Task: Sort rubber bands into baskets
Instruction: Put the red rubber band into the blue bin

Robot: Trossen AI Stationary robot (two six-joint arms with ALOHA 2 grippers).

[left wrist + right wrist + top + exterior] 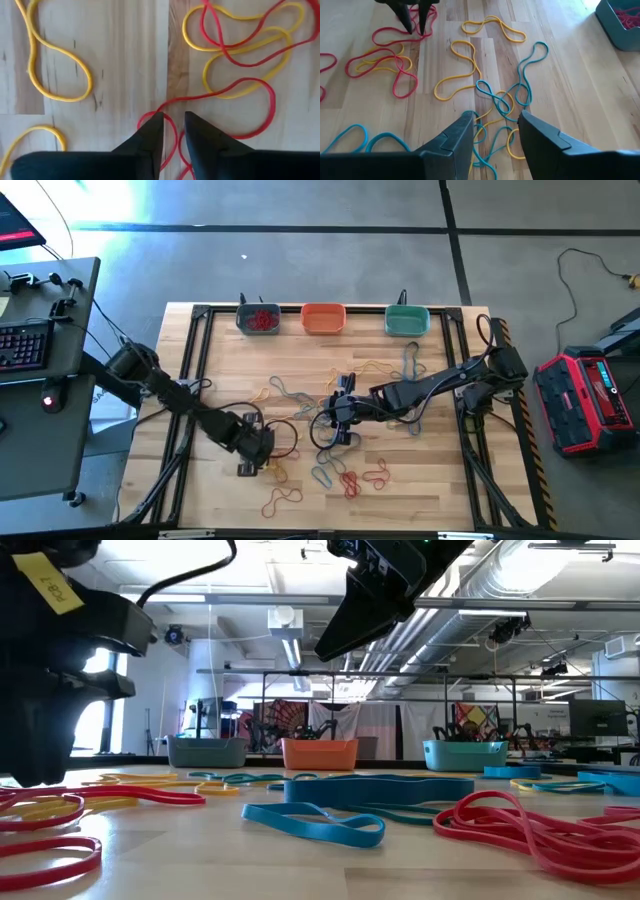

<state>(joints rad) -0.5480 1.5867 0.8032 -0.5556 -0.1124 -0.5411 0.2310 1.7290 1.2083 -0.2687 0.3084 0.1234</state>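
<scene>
Several red, yellow and teal rubber bands lie loose on the wooden table. Three baskets stand along the far edge: grey-blue with red bands in it, orange and teal. My left gripper is low at the table's near left, narrowly open, with a strand of a red band between its fingertips; that band lies tangled with a yellow one. It also shows in the right wrist view. My right gripper is open and empty above a tangle of teal and yellow bands near the middle. My left gripper points down at the table with one fingertip on either side of a strand of the red band, which lies slack on the wood. I cannot tell whether the fingers touch the strand.
A black cable loops over the table by my left gripper. Black frame rails run along the table's sides. More bands lie near the front edge. A desk with a keyboard stands to the left, a red case to the right.
</scene>
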